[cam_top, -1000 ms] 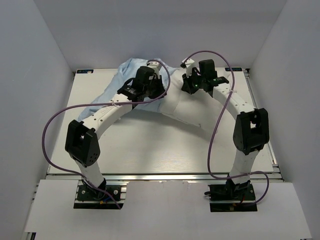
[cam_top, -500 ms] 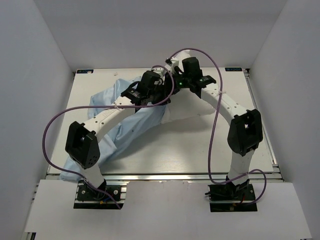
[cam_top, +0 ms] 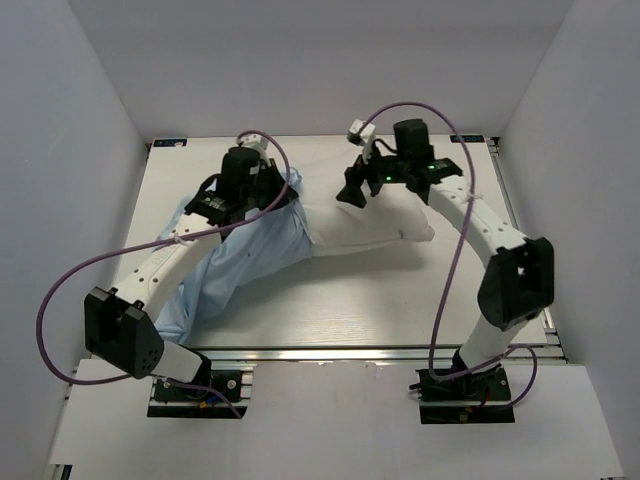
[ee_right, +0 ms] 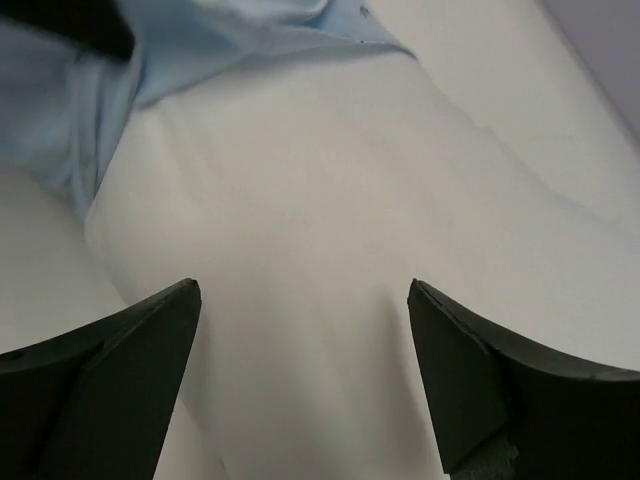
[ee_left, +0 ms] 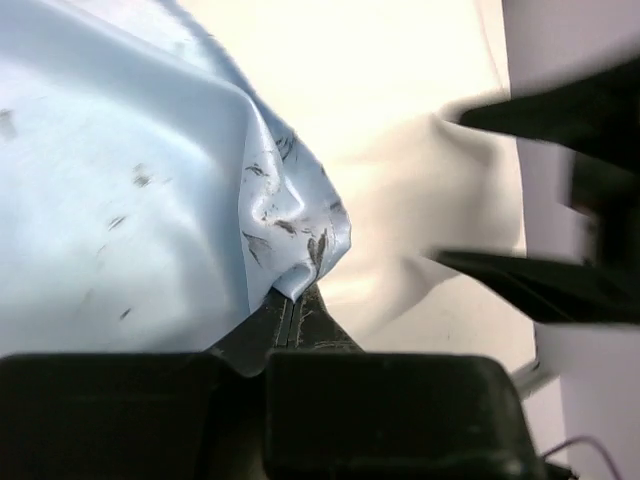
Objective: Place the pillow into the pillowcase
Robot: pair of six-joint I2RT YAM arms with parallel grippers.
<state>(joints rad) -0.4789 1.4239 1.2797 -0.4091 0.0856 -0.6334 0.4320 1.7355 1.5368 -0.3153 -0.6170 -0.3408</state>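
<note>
The off-white pillow [cam_top: 370,228] lies across the middle of the table, and its left end meets the light-blue pillowcase [cam_top: 240,260]. The pillowcase trails down-left towards the table's near left corner. My left gripper [cam_top: 279,195] is shut on a fold of the pillowcase [ee_left: 295,285] at its upper right edge, beside the pillow [ee_left: 420,230]. My right gripper [cam_top: 352,192] hovers open just above the pillow's top left part. In the right wrist view the gripper [ee_right: 300,300] has both fingers spread wide over the bare pillow [ee_right: 300,200], nothing between them. Pillowcase fabric [ee_right: 200,50] overlaps the pillow's left end.
The white table [cam_top: 400,300] sits inside a white-walled enclosure, with walls close on the left, right and back. Purple cables [cam_top: 440,290] loop off both arms over the table. The pillowcase's lower end [cam_top: 165,325] reaches the table's near left edge.
My right gripper has opened, let go of the pillow and pulled back to the right. The left arm swung left, pulling the pillowcase with it. The pillow now lies flatter on the table.
</note>
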